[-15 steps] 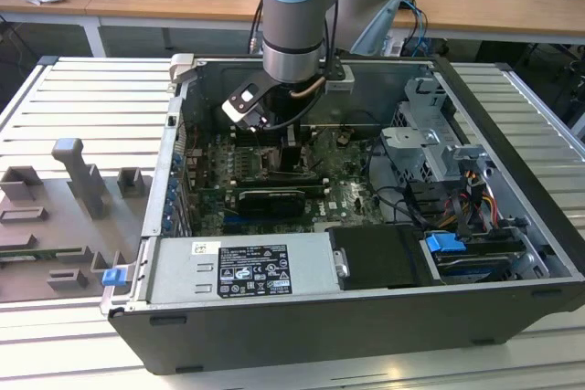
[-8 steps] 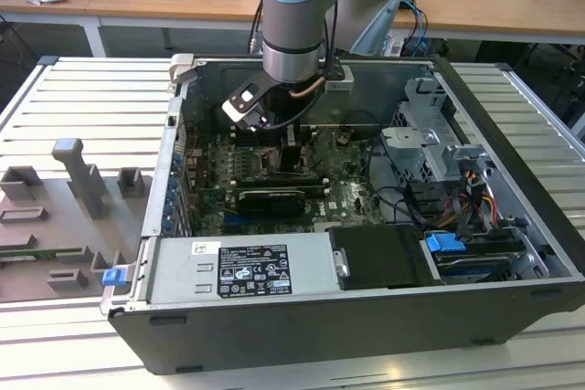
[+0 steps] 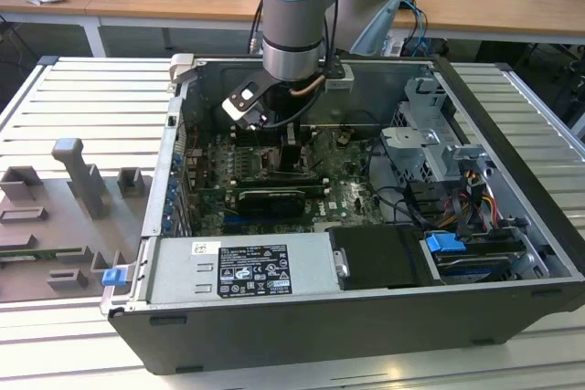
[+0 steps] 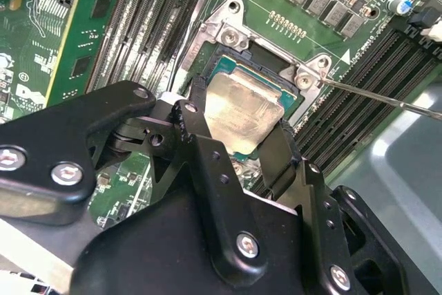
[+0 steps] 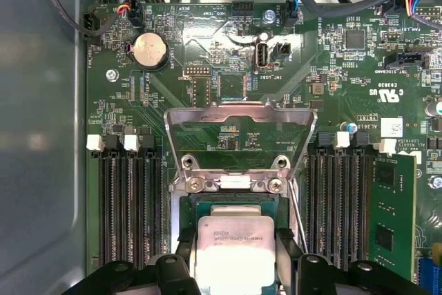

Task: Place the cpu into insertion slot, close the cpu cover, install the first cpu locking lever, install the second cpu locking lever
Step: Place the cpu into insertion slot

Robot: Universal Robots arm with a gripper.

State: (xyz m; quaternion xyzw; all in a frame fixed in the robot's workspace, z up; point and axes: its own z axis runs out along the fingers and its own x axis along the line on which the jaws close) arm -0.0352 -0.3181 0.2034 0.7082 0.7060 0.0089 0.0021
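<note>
**Jaws closed on the chip over the socket**

Jaws stand closed on the chip (image 4: 245,108), one black finger (image 4: 190,126) pressed against each of two opposite edges. In both wrist views the gripper (image 5: 235,257) straddles the chip (image 5: 233,243), so the chip sits squarely between the fingertips rather than off to one side.

The chip lies over the socket (image 4: 266,59), inside its frame. A strip of the socket's dark interior shows beyond the chip's free edge, on the side toward the hinge. Whether the chip is fully seated or just above the contacts cannot be told.

The chip's silvery face is turned up, toward the cameras, and a narrow green border shows along its free edges. It is slightly oblong, and the gripped sides are the longer. In the first wrist view its edges run parallel to the socket's sides and to the memory slots (image 5: 128,198) on either side of it. The gripped edges are the ones facing those slots.

The cover (image 5: 242,110) is swung open and stands up from its hinge, just beyond the socket. A thin metal lever (image 4: 380,96) sticks out from the socket's corner, raised off the circuit board (image 5: 228,67).

In the exterior view the arm (image 3: 292,15) reaches down into the open computer case (image 3: 366,335), with the gripper (image 3: 291,148) low over the board.
</note>
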